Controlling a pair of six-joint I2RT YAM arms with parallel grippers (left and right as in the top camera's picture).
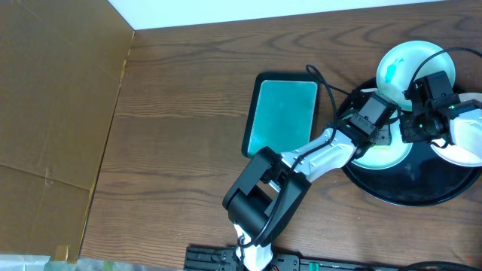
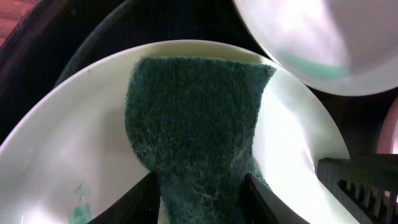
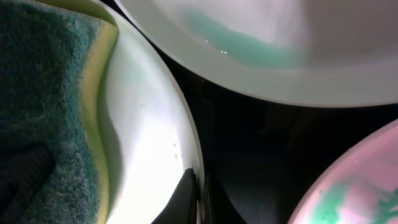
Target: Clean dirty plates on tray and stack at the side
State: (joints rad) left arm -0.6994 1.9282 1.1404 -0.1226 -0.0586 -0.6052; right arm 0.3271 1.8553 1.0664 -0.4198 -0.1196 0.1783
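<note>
On the tray (image 1: 407,197), at the table's right side, three dirty plates (image 1: 399,64) sit close-packed. The left gripper (image 2: 199,202) clamps a green sponge (image 2: 193,118) lying on the near plate (image 2: 56,162). The right gripper (image 3: 198,198) pinches that plate's rim. Open tabletop (image 1: 181,113) lies to the left.

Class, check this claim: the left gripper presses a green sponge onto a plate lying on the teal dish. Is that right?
No. The plate lies on the black tray, not the teal dish, as the overhead view shows. The left gripper does press the sponge onto it.
</note>
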